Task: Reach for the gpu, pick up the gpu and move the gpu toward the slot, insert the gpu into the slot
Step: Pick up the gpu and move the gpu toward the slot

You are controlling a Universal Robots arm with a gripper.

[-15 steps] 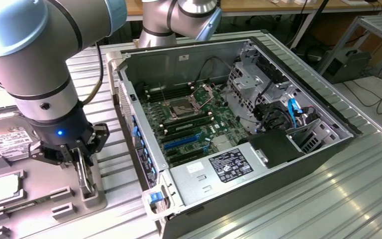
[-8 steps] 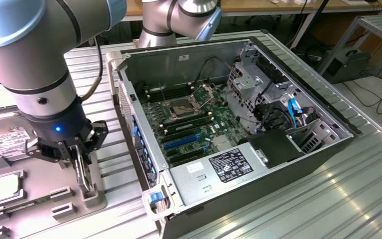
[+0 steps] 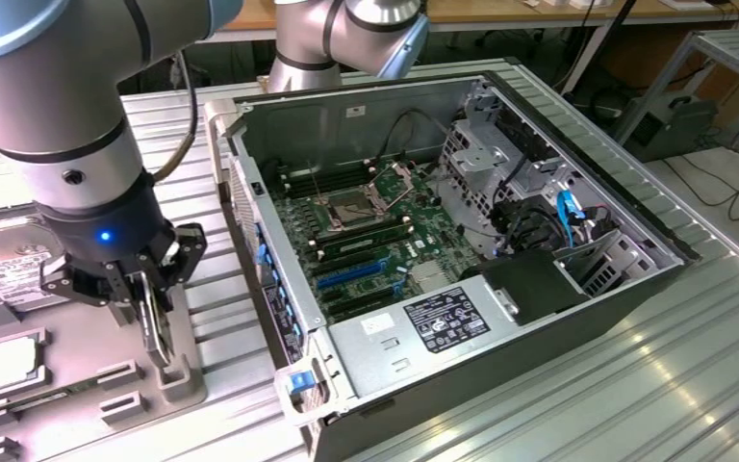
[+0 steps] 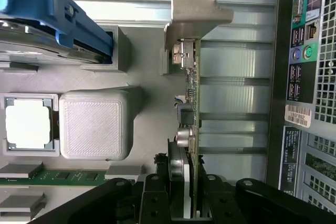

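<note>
Right now the gpu stands on edge outside the computer case, on the exterior view's left, over the gray fixture tray. We note its thin board running straight out from between the fingers in the wrist view, with the silver bracket at the far end, over the slats of the metal table. The gripper is clamped on the card: in the wrist view its dark fingers press against both faces near the end opposite the bracket. Whether the card's lower edge clears the tray we cannot tell; in the exterior view it ends just beside a raised gray block. Next outward on the tray we log a square CPU chip seated in its own pocket, and beyond it a hard drive with a white label. The wrist view shows the same chip beside a large rounded gray block, and a green memory stick lying flat. The case lies open on its side, well apart from the card, with the motherboard facing up and the blue slots in a row near its middle. The case's rear port panel lies near the bracket side of the card.
</note>
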